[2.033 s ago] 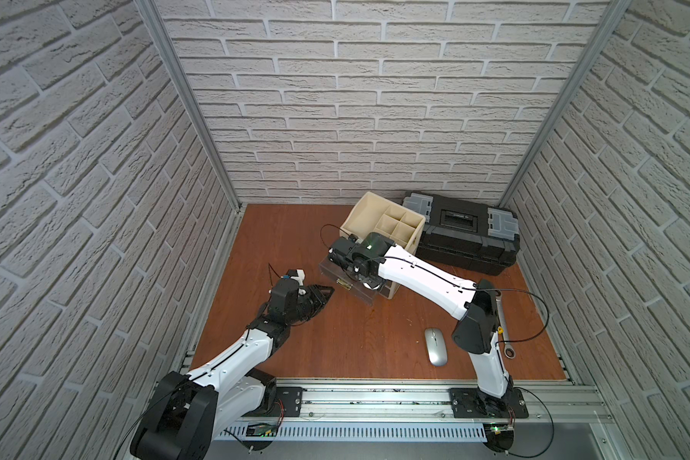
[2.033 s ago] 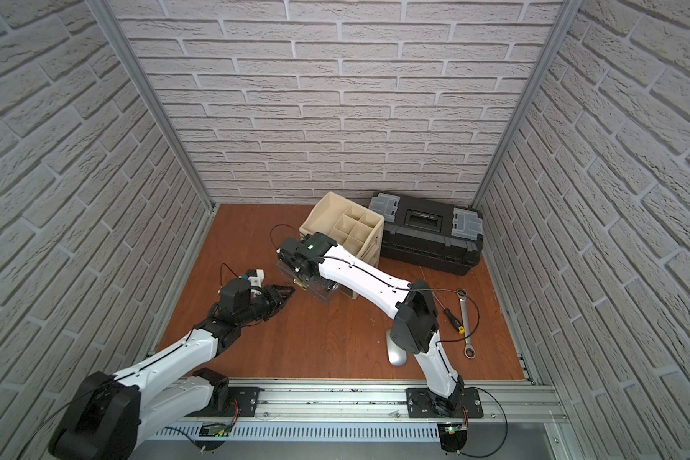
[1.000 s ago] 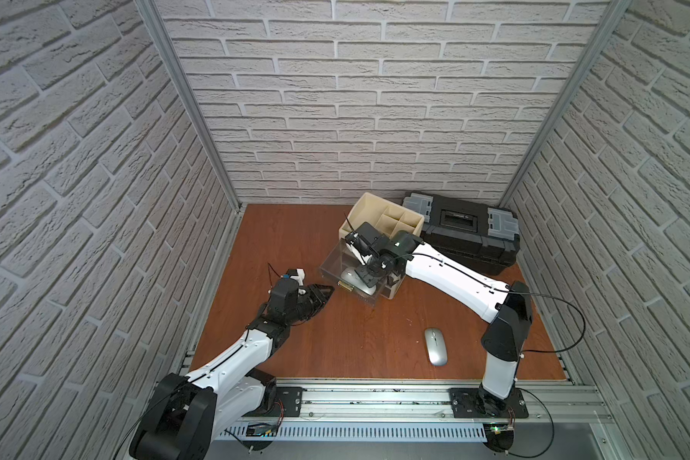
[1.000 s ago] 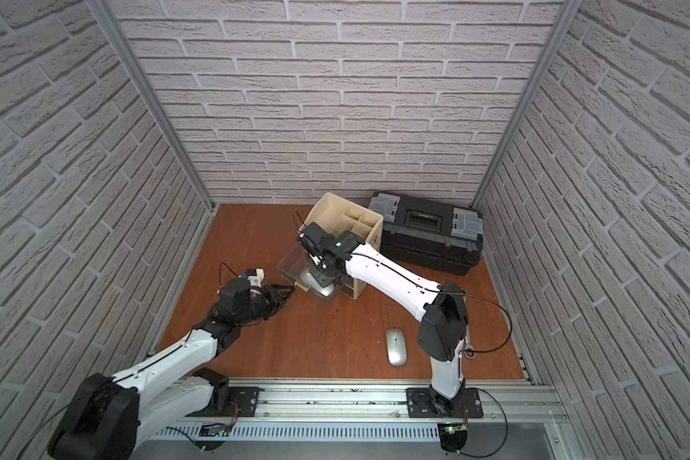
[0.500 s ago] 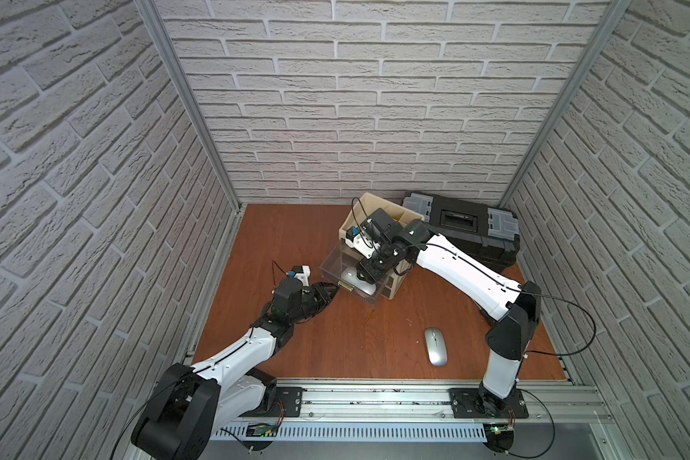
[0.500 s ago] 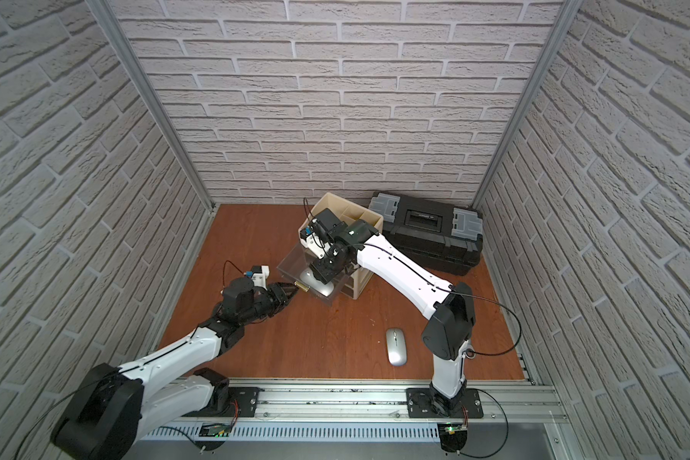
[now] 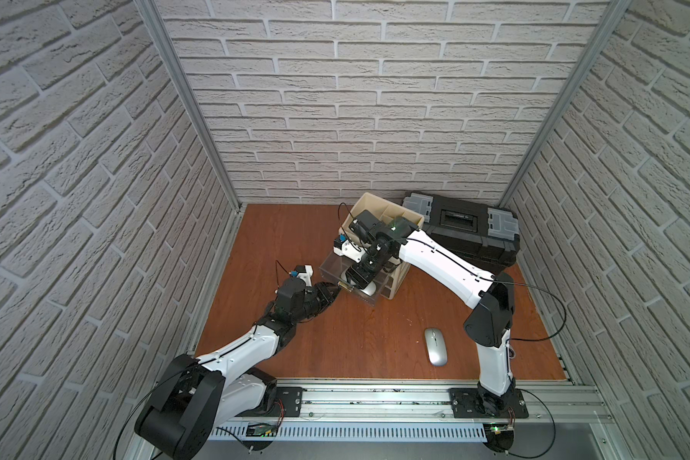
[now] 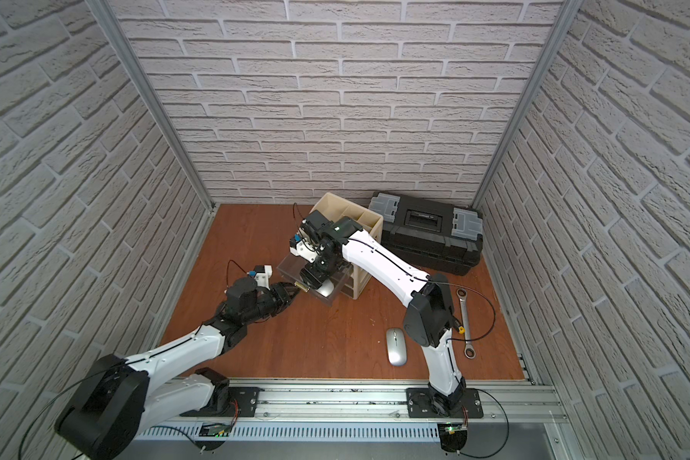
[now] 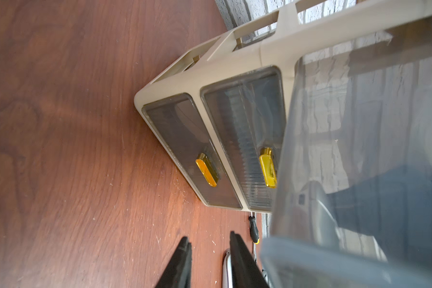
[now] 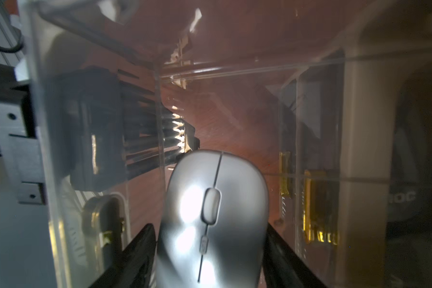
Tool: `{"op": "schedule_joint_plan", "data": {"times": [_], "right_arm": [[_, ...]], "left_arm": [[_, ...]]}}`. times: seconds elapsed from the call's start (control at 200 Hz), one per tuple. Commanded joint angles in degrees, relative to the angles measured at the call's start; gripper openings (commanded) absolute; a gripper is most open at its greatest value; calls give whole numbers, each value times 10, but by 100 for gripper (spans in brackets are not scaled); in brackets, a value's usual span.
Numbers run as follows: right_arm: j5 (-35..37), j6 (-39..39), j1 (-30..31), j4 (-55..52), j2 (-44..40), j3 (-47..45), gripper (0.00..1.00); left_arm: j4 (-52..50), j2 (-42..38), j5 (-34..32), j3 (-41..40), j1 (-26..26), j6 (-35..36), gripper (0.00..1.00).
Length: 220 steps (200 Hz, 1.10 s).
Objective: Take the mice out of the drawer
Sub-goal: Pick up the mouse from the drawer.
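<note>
A clear drawer [image 7: 331,266] stands pulled out of the beige drawer unit [image 7: 400,275]. Inside it lies a silver mouse [image 10: 215,212], also seen in a top view [image 8: 326,287]. My right gripper [image 10: 208,229] reaches down into the drawer, open, with one finger on each side of that mouse. Another silver mouse [image 7: 436,345] rests on the wooden floor near the right arm's base. My left gripper [image 9: 210,237] sits low at the drawer's front, beside its gold handle [image 8: 301,287], open with only floor between its fingers.
Two lower drawers with gold handles [image 9: 207,169] are shut. A black toolbox [image 7: 463,231] stands to the right of the unit. A steel wrench [image 8: 465,322] and a small screwdriver [image 9: 254,229] lie on the floor at the right. Brick walls close in three sides.
My right wrist turned and shifted sideways over the drawer. Its jaws spread to either side of the mouse. My left gripper crept closer to the drawer front.
</note>
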Motion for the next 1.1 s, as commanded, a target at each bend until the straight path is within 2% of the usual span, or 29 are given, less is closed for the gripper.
{"op": "schedule_joint_plan", "data": {"times": [0.0,0.165,0.33,0.45,0.52,0.735,0.89,1.095], "right_arm": [[8,-14,5,-27,7,10,69],[132,-15,22,-38,11,14,68],[207,-5,26,-34,1,8,67],[203,-2,26,-21,-17,-5,69],[197,-1,26,-24,-18,-6,74],[192,0,29,-20,-12,-17,74],[225,-1,38,-18,-6,-17,69],[242,-4,52,-3,-9,-15,57]], "left_arm": [[36,3,-4,18,-3,15,31],[36,5,-3,19,-5,13,30],[34,5,-3,19,-5,12,30],[29,3,-3,19,-5,12,30],[28,2,-3,19,-6,12,30],[28,5,-4,22,-7,12,30],[24,4,-4,26,-8,11,30],[21,7,-2,29,-8,12,30]]}}
